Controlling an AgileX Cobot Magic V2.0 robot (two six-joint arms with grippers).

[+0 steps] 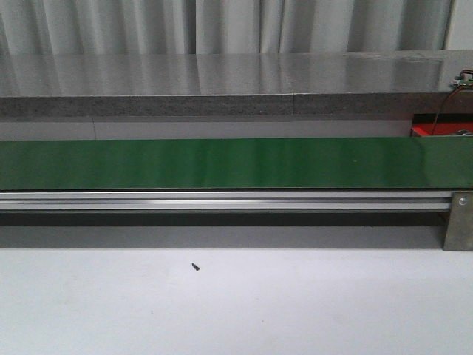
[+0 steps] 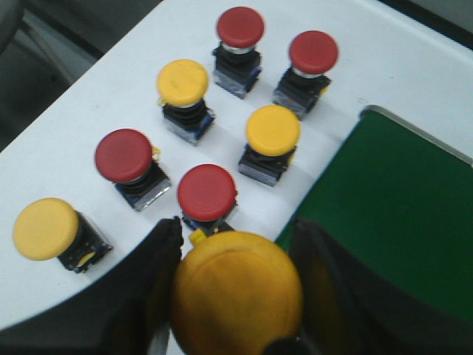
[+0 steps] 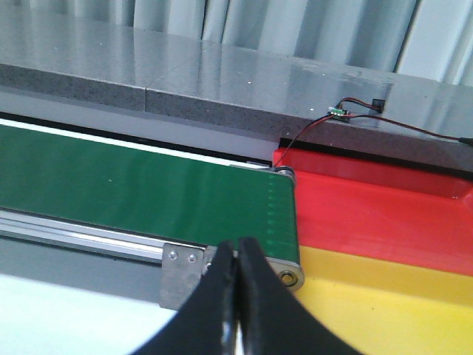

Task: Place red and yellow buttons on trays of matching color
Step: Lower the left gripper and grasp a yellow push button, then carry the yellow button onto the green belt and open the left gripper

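Grey curtains hang behind a long green conveyor belt (image 1: 222,163) that crosses the white bench (image 1: 236,303); nothing rides on the belt in the front view.

At the belt's left end the left claw (image 2: 235,296) grips a yellow push-button (image 2: 236,292) by its sides, the cap between its two dark fingers (image 2: 151,274). Just beside the belt's end, seven more buttons stand on the bench: four red ones, such as the nearest (image 2: 207,192), and three yellow, such as the one at the bench edge (image 2: 46,228).

At the belt's far right end lie the red tray (image 3: 384,214) and, next to it, the yellow tray (image 3: 392,303). The right claw (image 3: 238,296) hangs there with its fingers pressed together, holding nothing.

The step in hand looks like moving the gripped yellow button onto the belt. To do it well, carry it clear of the standing buttons, lower it cap-up onto the middle of the green surface, and release only once its base sits flat, so it neither tips nor rolls off.
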